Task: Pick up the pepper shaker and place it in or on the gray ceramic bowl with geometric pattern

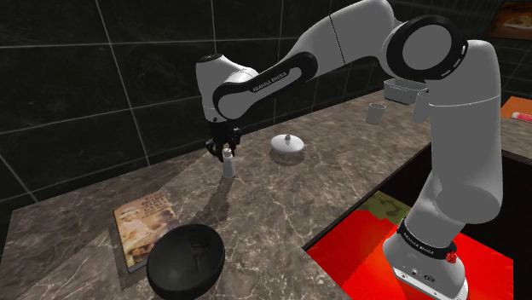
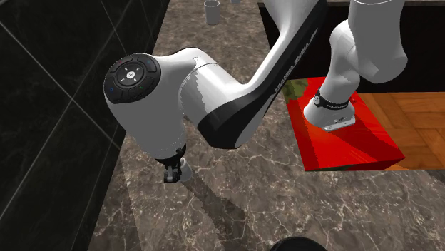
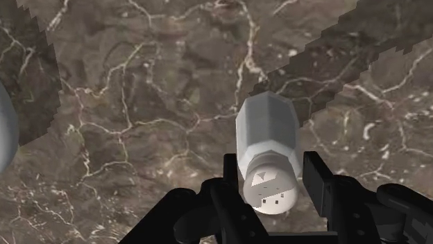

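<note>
Gripper (image 2: pixel 172 172), seemingly just above veined counter (image 2: pixel 235 203)

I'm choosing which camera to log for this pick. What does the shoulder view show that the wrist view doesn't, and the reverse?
The shoulder view adds the dark bowl near the counter's front edge, a book next to it, a cup farther back, and the arm rising from its red stand. The wrist view adds the small holes in the shaker's cap, seen from close above. Both show the pepper shaker, white and upright on the marble counter, with the gripper at its top.
</note>
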`<act>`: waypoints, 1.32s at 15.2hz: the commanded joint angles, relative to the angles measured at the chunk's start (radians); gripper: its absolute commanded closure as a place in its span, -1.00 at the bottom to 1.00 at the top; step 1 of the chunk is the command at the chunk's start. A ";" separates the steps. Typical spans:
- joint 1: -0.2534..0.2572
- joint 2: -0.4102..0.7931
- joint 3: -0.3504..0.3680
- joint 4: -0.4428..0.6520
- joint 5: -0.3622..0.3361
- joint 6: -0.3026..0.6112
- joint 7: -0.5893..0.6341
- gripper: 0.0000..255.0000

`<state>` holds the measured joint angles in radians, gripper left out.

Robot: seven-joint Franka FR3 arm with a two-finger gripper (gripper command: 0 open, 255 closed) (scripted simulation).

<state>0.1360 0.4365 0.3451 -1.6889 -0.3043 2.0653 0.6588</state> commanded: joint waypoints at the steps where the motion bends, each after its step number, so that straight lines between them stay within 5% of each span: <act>1: 0.000 0.000 0.000 -0.001 0.000 0.000 0.000 1.00; 20: -0.003 -0.067 0.017 0.120 0.040 -0.181 -0.043 1.00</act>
<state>0.1328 0.3727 0.3609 -1.5792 -0.2663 1.8985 0.6185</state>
